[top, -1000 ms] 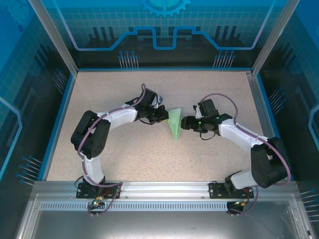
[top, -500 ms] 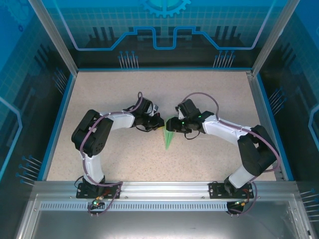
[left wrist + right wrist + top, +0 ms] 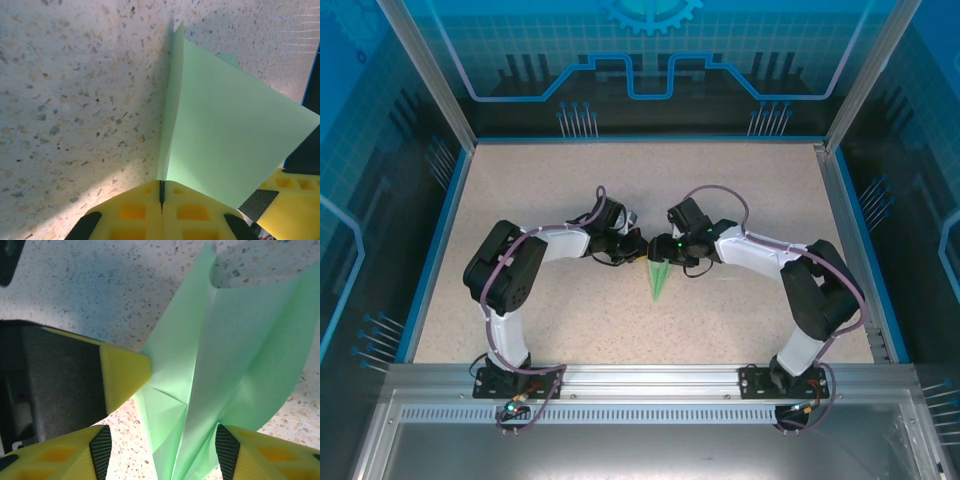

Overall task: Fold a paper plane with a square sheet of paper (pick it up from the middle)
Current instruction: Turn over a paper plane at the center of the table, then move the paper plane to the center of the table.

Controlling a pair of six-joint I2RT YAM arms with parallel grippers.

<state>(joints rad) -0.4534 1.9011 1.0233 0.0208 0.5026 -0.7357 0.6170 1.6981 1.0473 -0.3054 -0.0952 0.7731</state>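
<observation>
The speckled beige tabletop spreads wide inside blue-walled framing. The left arm and the right arm both bend inward from their bases at the near edge, and their wrists meet near the middle of the surface.

Between those wrists lies the paper plane. From above it is a slim pale green dart whose wide end is up at the tools and whose point aims at the near edge. In the left wrist view the paper plane stands up off the tabletop as a sharp crease, with one broad flap spreading to the right. In the right wrist view the paper plane shows several layered folds fanning upward.

The left tool is clenched. Seen from its own wrist, the left tool has its yellow fingers pressed together, with the green crease pinched in the seam between them.

The right tool is released. In its wrist view the right tool has its fingers well apart, with the folded paper running down between them. A gap shows beside the finger on the picture's left.
</observation>
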